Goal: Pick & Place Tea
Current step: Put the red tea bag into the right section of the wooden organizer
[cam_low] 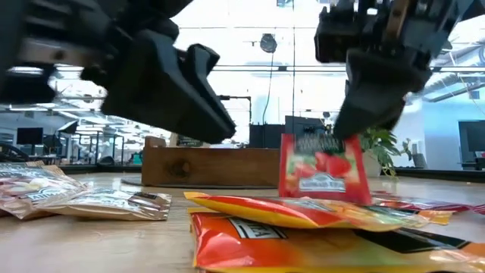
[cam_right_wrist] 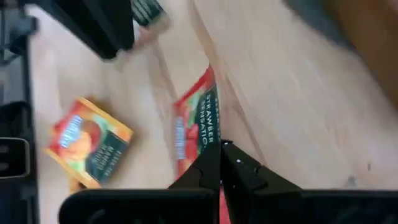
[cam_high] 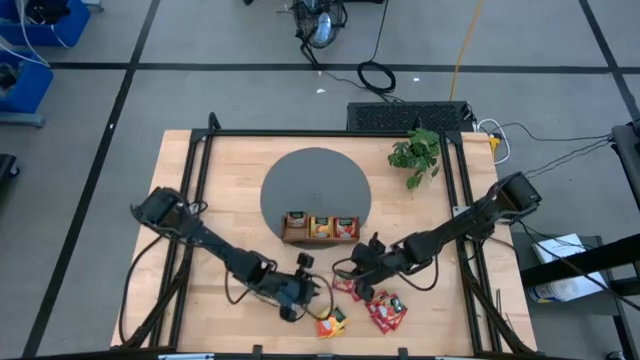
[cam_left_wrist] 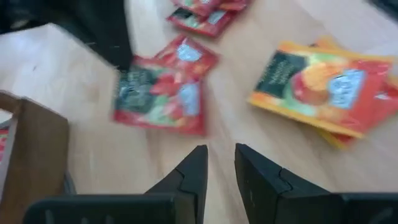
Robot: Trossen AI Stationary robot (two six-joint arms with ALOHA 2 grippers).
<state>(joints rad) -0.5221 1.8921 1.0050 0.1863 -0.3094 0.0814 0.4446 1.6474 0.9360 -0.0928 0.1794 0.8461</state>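
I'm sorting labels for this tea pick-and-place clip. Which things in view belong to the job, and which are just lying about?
Part of the job:
- red tea bag, held upright by the right end effector
- loose tea bags on the table
- wooden tray with tea bags in it
- left end effector, nearly closed, empty

Just lying about:
- potted plant
- grey round mat

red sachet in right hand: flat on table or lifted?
Lifted: the red sachet hangs upright from the right hand, pinched by its top edge, above the sachets lying flat.
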